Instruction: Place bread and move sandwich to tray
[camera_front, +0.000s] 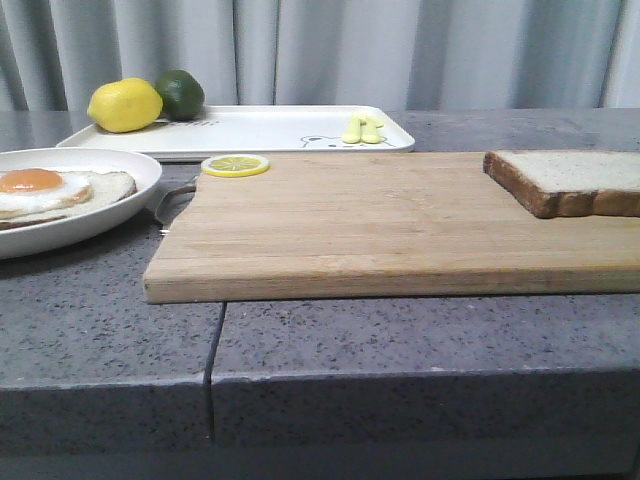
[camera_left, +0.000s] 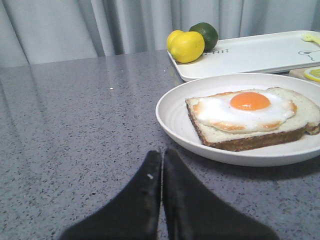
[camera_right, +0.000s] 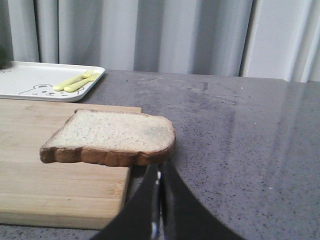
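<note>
Bamboo cutting board (camera_front: 400, 222), centre of the front frame; the bread (camera_front: 570, 181) lies at its right end, overhanging the edge. The sandwich (camera_front: 55, 192), egg uppermost, sits on its plate (camera_front: 120, 205) at far left. The tray (camera_front: 255, 130), upper left, carries lemon (camera_front: 124, 104) and lime (camera_front: 180, 93). My left gripper (camera_left: 161, 165) and right gripper (camera_right: 160, 182): both clenched, empty.

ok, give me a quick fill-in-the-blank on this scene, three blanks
1. The plain bread lies on the ____.
2. The egg-topped slice sits on a round white ____.
3. The lemon and lime rest on the white ____.

Missing words: cutting board; plate; tray
</note>
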